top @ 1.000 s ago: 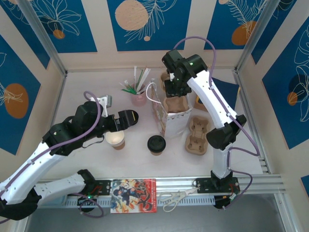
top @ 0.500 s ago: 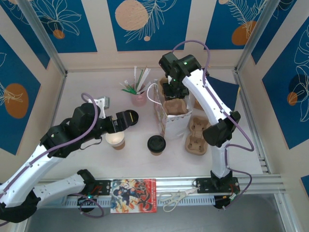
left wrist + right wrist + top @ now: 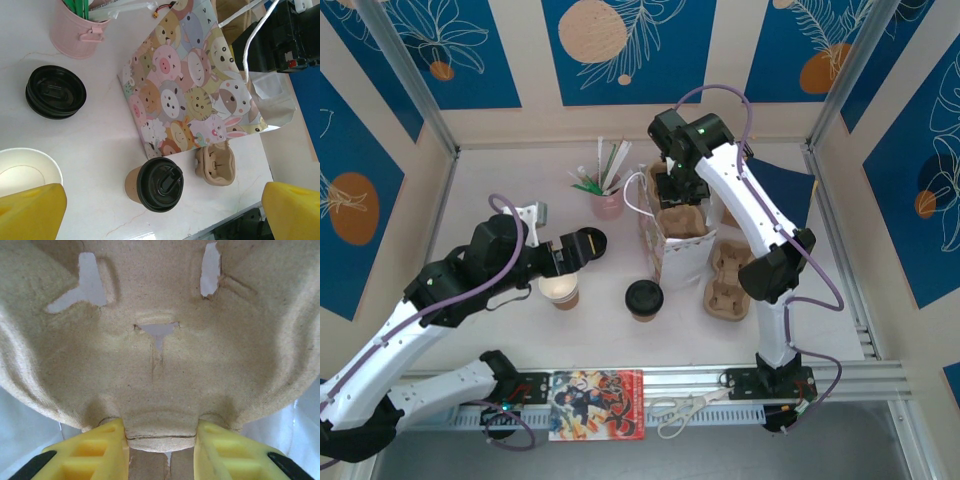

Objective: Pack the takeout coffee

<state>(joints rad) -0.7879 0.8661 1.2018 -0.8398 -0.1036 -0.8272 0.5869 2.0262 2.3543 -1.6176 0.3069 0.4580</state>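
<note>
On the table point(image 3: 490, 190) near the left gripper point(image 3: 582, 245), whose jaws gaped wide and empty, the lidless paper cup point(image 3: 559, 290) stood upright. The right gripper point(image 3: 160, 440) pinched the lip of a pulp tray point(image 3: 160, 355) over the bag point(image 3: 185, 95). Light and thin-walled, the cup probably wanted a gentle mid-wall grip.

Blue floral walls point(image 3: 670, 60) — white (marbled) table point(image 3: 490, 170)

Rough matt pulp cup carrier point(image 3: 160, 355), printed paper bag point(image 3: 190, 95), glossy black plastic lid point(image 3: 55, 91) left of the bag, matt paper takeout coffee point(image 3: 22, 170), shiny marble-look worktop point(image 3: 100, 145).
</note>
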